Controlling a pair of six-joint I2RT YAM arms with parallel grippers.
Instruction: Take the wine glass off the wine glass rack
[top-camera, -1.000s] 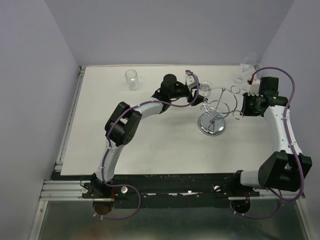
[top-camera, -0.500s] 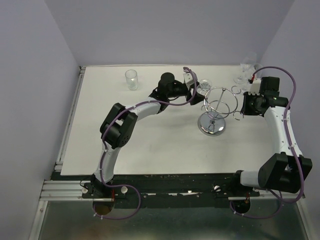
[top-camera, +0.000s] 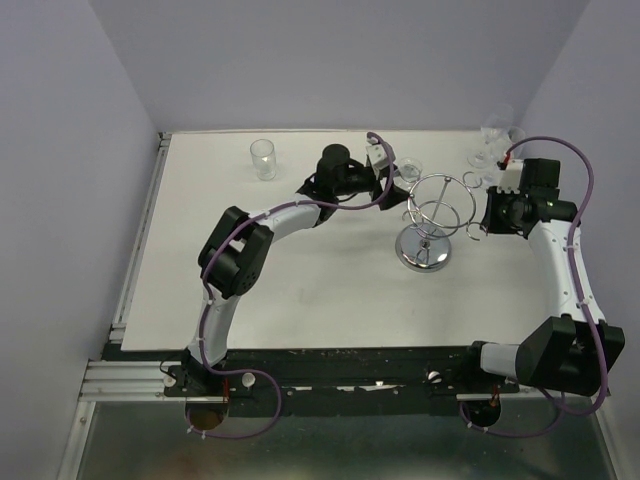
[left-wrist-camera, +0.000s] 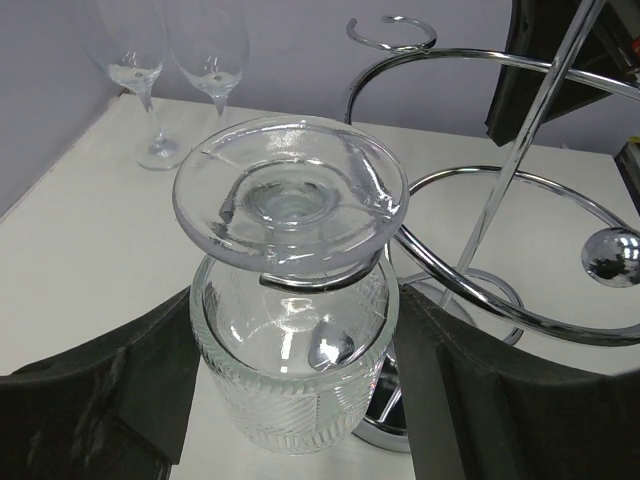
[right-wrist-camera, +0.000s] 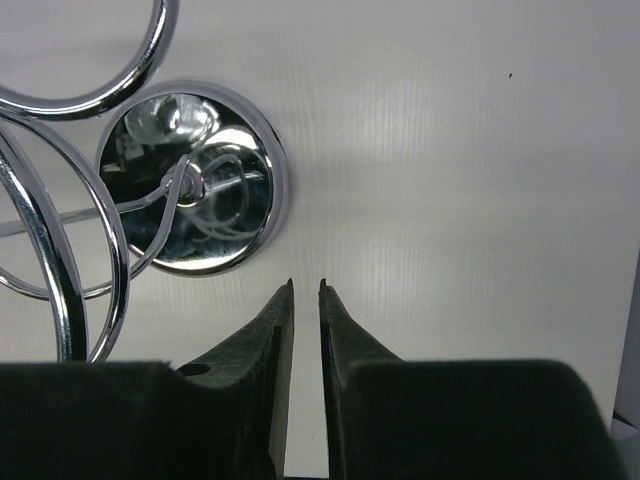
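The wine glass (left-wrist-camera: 290, 340) hangs upside down, its foot (left-wrist-camera: 290, 190) resting over a curled hook of the chrome wine glass rack (left-wrist-camera: 520, 250). My left gripper (left-wrist-camera: 290, 310) is shut on the ribbed bowl, with one dark finger pressed against each side. From above, the glass (top-camera: 409, 169) sits at the rack's (top-camera: 440, 205) back left, with the left gripper (top-camera: 392, 174) beside it. My right gripper (top-camera: 487, 212) hovers just right of the rack. Its jaws (right-wrist-camera: 305, 287) are almost together and hold nothing. They point down at the table next to the mirror disc base (right-wrist-camera: 190, 175).
A clear tumbler (top-camera: 263, 158) stands at the back left. Two stemmed glasses (top-camera: 490, 140) stand in the back right corner, also seen from the left wrist as glasses (left-wrist-camera: 150, 80). Walls close the table's back and sides.
The left arm's elbow has swung left and its gripper has edged toward the back with the glass. The right arm has hardly moved. Neither gripper's jaws have moved.
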